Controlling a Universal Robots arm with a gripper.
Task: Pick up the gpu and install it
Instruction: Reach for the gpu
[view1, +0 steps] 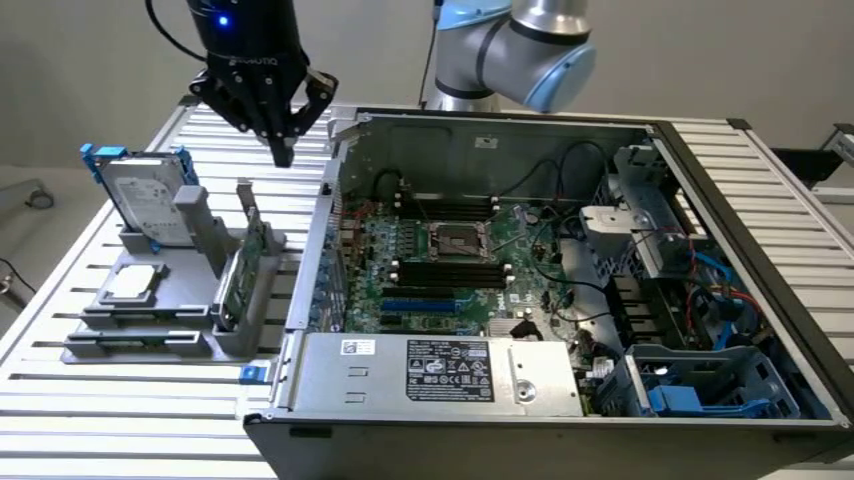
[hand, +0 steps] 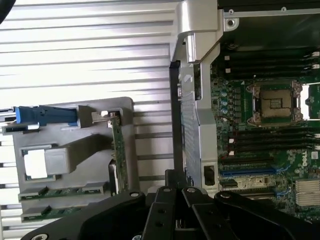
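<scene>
The black two-fingered claw (view1: 283, 150) hangs in the upper left of the exterior view. Its fingers are pressed together to a point and carry nothing. It sits above the gap between the parts stand and the tower's near wall.

Below it, at the middle left of that view, is the gpu (view1: 238, 280), a thin green circuit board with a silver end bracket. It stands on edge in a slot of the grey moulded holder (view1: 200, 230) and is untouched. The wrist view shows the card edge-on as a narrow green strip.

Further left on the same holder, the silver hard drive in its blue frame (view1: 140, 200) leans upright. The small square silver chip (view1: 134, 283) lies flat in front of it. All of this rests on the ribbed aluminium table (view1: 80, 410).

To the exterior view's right lies the open grey computer case (view1: 507, 118), with the green motherboard (view1: 454, 270) exposed on its floor.

As I judge it, the main hazard is the shut claw. Lowered like this, it would strike the card's top edge or bracket instead of straddling it, and could chip the board or jam it in its slot.

The card is thin and stands just beside the case wall. A pinch off its centre line could tilt it in the slot, or knock a finger against the wall or the holder's upright.

A weak hold on so narrow an edge could let the card twist, which would make seating it in the motherboard hard.
</scene>
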